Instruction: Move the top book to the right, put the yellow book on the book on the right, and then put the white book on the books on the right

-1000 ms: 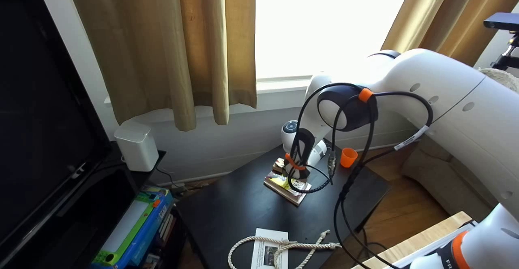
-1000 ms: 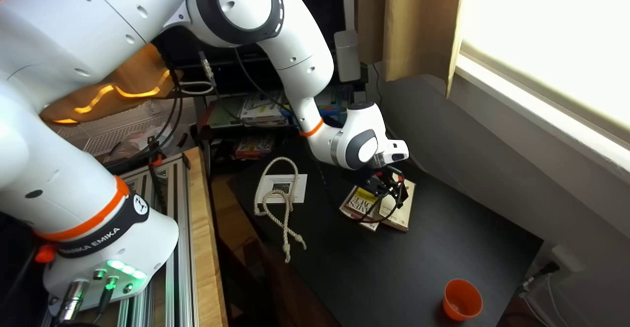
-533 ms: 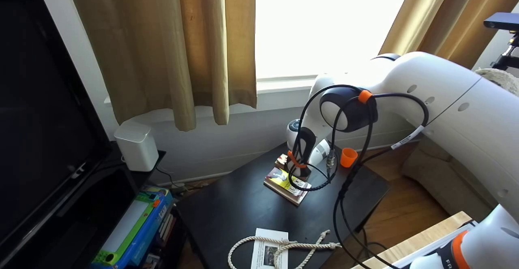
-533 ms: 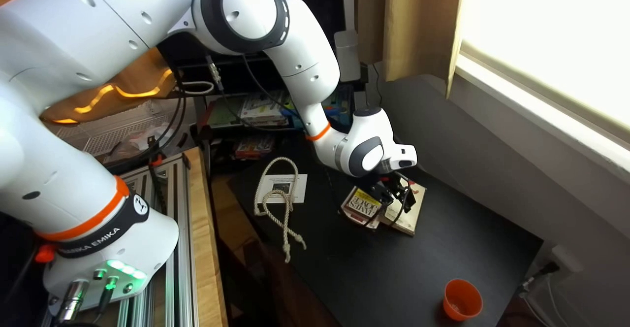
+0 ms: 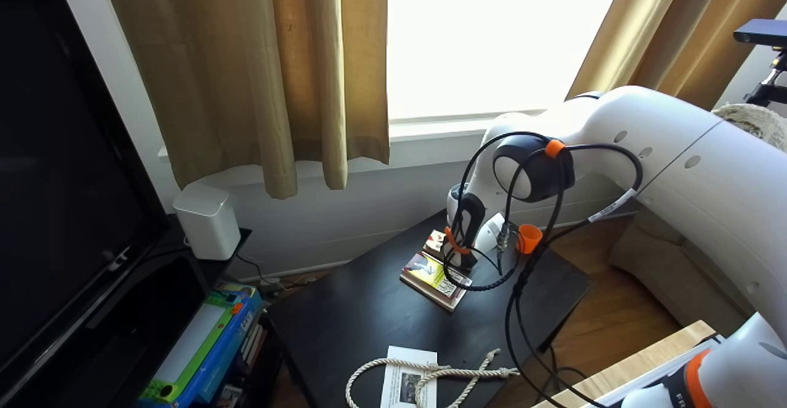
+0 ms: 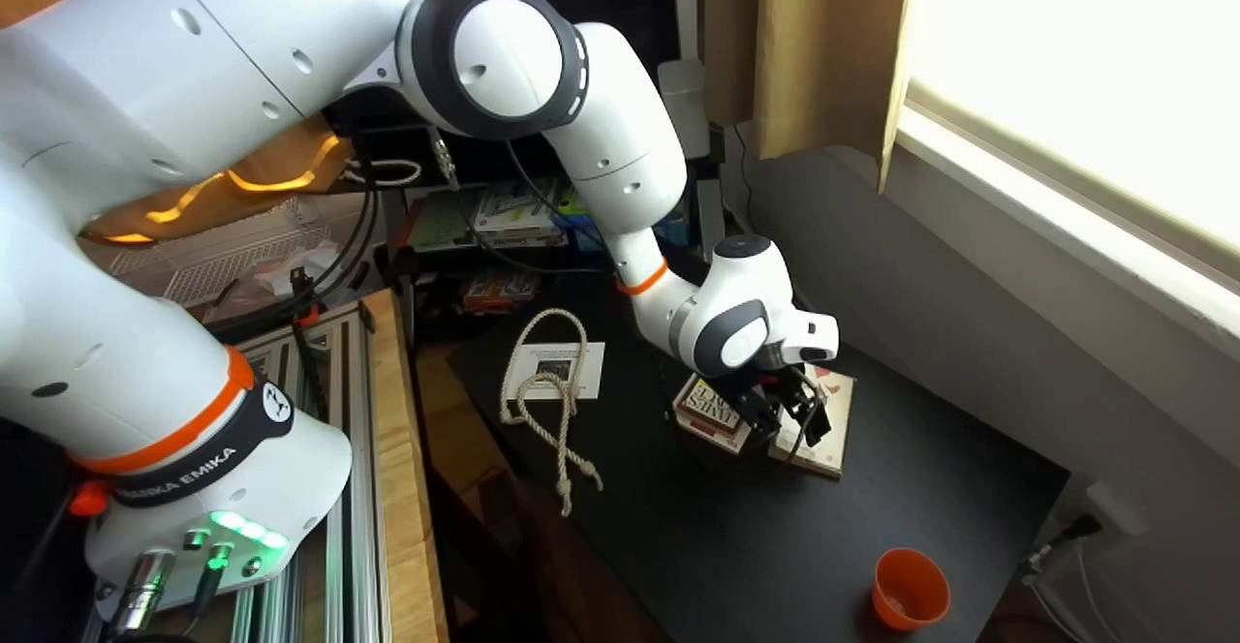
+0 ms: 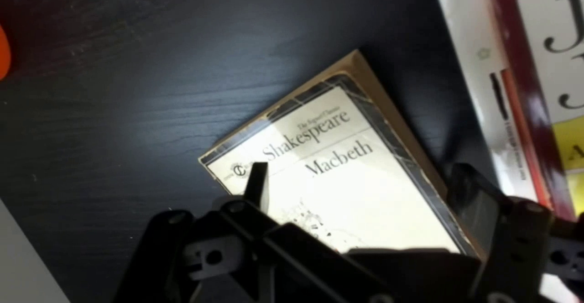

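Observation:
The cream-covered Macbeth book [image 7: 365, 193], apparently the task's top book, lies flat on the dark table beside the stack, also visible in an exterior view [image 6: 837, 406]. My gripper [image 7: 362, 182] is low over it with its jaws wide apart. One finger hangs above the cover; the opposite finger is along the book's edge, on the side facing the stack. The yellow book [image 5: 427, 266], with a yellow, white and maroon cover in the wrist view, tops the stack. Under it protrudes the white book [image 7: 479, 88]. In an exterior view the wrist and cables partly cover the gripper [image 6: 791, 428].
An orange cup [image 6: 911, 590] stands farther along the table [image 6: 736, 536]. Rope [image 6: 523, 391] lies across a white paper [image 6: 581, 362] on the opposite side of the stack. A wall [image 6: 969, 304] runs behind the books, and loose cables hang from the arm.
The arm has moved toward the orange cup's side. The Macbeth book has slid along with it, widening the gap from the stack. The jaws have stayed wide; the stack looks about the same.

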`<state>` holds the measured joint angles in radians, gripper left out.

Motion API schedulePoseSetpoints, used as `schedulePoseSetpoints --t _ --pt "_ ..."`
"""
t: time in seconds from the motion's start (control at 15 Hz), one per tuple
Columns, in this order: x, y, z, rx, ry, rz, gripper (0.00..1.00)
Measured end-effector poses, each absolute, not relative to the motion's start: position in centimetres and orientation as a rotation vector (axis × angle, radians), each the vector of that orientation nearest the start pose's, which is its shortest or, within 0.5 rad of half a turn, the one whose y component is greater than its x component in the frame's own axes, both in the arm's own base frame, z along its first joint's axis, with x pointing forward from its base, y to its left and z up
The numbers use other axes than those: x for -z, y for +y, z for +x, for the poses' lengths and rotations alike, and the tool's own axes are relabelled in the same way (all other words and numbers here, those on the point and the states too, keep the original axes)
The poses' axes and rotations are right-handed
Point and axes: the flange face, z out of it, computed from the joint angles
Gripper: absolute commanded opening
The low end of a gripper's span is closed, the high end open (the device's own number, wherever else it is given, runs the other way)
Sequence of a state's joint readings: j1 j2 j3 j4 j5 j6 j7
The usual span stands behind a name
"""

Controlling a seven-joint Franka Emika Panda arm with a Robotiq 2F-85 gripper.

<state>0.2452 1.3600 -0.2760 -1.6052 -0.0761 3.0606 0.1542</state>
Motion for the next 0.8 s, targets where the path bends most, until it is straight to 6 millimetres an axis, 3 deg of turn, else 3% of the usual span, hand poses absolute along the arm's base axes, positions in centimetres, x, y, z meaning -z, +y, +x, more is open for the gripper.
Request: schedulePoseSetpoints --t 0.2,0.33,0.6,0.8 --pt "12.1 -2.5 59.2 0.268 -0.145 -3.382 1.00" --pt "11.5 -2.4 59.6 0.285 -0.131 -3.374 1.00" --pt "8.7 0.0 60.6 0.310 -0.142 -3.357 1.00" --pt "6.3 2.9 60.9 0.279 -0.131 -3.331 1.00"
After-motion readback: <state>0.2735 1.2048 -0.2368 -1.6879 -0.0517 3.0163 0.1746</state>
